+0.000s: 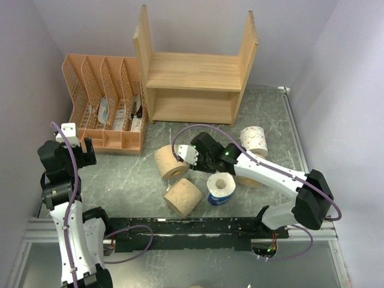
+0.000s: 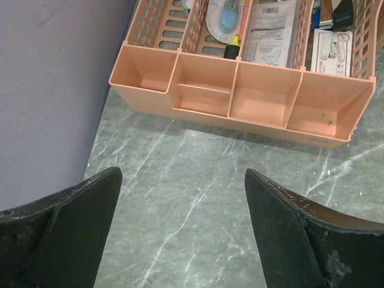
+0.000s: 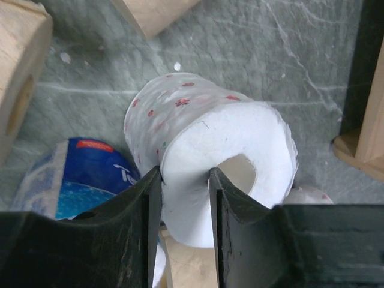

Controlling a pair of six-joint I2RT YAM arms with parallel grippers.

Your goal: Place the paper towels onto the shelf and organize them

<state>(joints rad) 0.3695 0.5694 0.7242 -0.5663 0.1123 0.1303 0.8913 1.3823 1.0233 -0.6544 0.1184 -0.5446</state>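
My right gripper (image 3: 185, 174) is shut on the wall of a white paper towel roll with faint red print (image 3: 204, 138), one finger inside its core and the other outside. In the top view this gripper (image 1: 198, 161) hangs over the cluster of rolls and hides the held one. Around it lie a tan roll (image 1: 171, 162), a second tan roll (image 1: 183, 197), a blue-wrapped roll (image 1: 221, 188) and a white printed roll (image 1: 254, 140). The wooden shelf (image 1: 192, 78) stands at the back with both tiers bare. My left gripper (image 2: 183, 174) is open over bare table at the left.
An orange lattice file organizer (image 1: 105, 105) holding papers and small items stands left of the shelf, just ahead of my left gripper (image 1: 84, 150). A purple wall runs along the left side. The shelf is close behind the held roll.
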